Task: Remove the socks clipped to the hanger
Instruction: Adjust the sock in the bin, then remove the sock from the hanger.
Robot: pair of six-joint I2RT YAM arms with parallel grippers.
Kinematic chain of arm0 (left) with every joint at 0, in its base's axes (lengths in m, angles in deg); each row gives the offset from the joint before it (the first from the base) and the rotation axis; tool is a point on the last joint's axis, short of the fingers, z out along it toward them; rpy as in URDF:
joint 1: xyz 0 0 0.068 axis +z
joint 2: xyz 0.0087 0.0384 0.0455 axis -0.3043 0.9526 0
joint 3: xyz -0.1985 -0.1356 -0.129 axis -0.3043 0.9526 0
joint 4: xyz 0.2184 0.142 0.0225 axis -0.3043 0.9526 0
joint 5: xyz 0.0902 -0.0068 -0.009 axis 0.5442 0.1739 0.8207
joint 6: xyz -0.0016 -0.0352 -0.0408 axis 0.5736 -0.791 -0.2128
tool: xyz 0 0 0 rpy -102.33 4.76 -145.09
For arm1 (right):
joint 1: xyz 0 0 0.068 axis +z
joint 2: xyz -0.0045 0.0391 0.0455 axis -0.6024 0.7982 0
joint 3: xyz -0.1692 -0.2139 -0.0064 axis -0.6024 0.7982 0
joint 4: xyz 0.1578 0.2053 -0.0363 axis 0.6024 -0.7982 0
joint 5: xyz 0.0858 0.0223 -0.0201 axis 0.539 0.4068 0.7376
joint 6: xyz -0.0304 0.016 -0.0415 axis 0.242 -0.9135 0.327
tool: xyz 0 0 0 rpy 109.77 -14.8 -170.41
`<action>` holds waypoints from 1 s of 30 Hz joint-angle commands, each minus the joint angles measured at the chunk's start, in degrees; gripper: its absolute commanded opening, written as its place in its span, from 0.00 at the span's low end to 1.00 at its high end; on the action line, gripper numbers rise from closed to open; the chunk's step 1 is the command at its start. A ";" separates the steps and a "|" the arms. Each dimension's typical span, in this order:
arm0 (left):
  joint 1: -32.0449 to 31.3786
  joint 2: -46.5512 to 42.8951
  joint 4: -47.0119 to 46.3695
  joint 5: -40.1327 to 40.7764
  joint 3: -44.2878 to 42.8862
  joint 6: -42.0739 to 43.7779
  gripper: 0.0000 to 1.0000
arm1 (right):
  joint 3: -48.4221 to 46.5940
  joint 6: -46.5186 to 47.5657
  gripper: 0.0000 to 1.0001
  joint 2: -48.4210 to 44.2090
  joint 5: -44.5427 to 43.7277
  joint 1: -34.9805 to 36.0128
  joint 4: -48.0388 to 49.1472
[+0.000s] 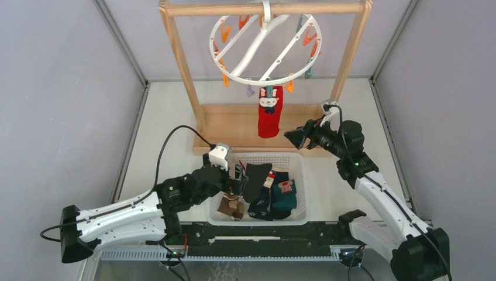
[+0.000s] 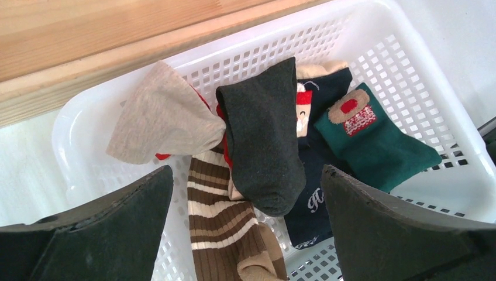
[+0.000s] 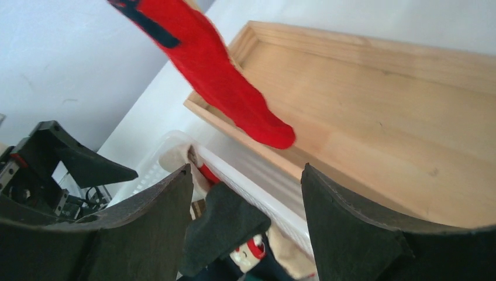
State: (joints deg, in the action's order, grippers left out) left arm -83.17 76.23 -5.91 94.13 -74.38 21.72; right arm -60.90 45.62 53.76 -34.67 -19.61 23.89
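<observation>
Plainly the right gripper (image 3: 245, 175) is the one at work: its jaws stand spread with nothing between them, pointed nearly level toward the red sock (image 3: 222, 76), whose toe hangs near but apart from the fingertips. From above, that sock is the only one seen hanging from the hanger (image 1: 255, 44), pinched by a clip (image 1: 269, 91) at the ring's near edge, with the other clips around the ring showing bare. The hanger itself hangs by its hook from the top bar of the wooden rack (image 1: 183, 64). The left gripper (image 2: 245, 175) is also wide apart and empty, hovering just over the white basket (image 1: 263, 156), where the freed socks lie in a heap – a dark grey sock (image 2: 263, 140) on top, a brown-and-cream striped one (image 2: 216, 222) under it and a green one (image 2: 374, 140) to the side. So the job looks almost finished, and the step in hand is the reach for the last sock. The next move calls for the right arm to bring its fingers around the sock's lower half, close firmly on the fabric – not the clip – and pull downward until the clip lets go. A weak hold would likely slip off the sock or only set the ring swinging.
</observation>
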 commanded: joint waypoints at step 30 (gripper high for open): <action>0.57 -0.21 -1.05 -0.05 -0.34 -0.04 1.00 | -3.10 -11.10 0.84 35.38 16.18 7.34 52.87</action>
State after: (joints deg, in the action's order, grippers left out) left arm -82.82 76.10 -5.85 93.91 -74.09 21.22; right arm -62.19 39.04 86.98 -22.01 -11.44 68.15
